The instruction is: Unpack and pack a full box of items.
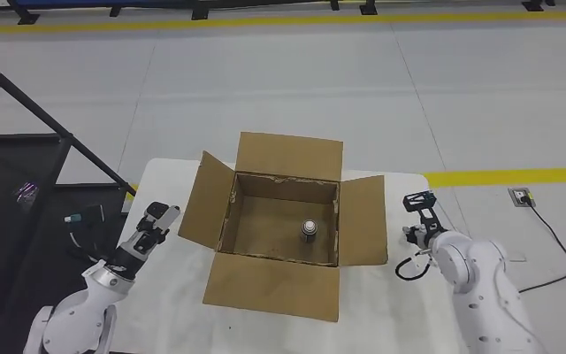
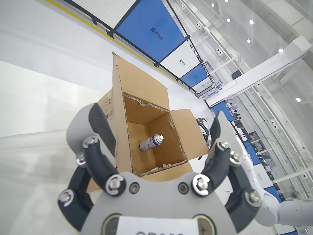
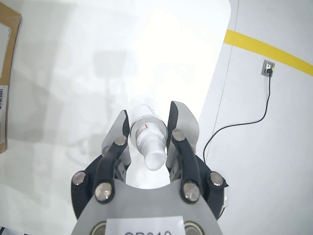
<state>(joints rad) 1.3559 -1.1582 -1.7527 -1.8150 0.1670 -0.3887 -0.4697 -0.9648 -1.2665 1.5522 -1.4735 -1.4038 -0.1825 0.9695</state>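
The right gripper (image 3: 149,114) has its jaws part open and opening around a small clear bottle (image 3: 148,131). The pads stand either side of the round body just below the shoulder, and the capped neck points back toward the wrist. It is over the white table (image 3: 97,37) to the right of the cardboard box (image 1: 270,288), near the table's rounded corner; whether the bottle's base touches the surface I cannot tell. The bottle looks to be thin, see-through plastic, smooth and cylindrical, so I judge it light, a little slippery and liable to dent under a hard squeeze (the straight-sided body is the sound place to hold, not the tapering cap). Inside the box one spray can (image 1: 309,229) stands upright on the bottom, right of centre. It appears to be rigid metal with a glossy printed sleeve and a white nozzle top, and is probably heavier than the bottle. A grip across its mid-body would suit, since the nozzle is small and could be pressed. The box is brown corrugated board, matt and rough, with four flaps folded outward and ragged torn edges; the flaps will likely flex if bumped. The left gripper (image 2: 157,113) sits off the box's left side, jaws spread wide with nothing between them.
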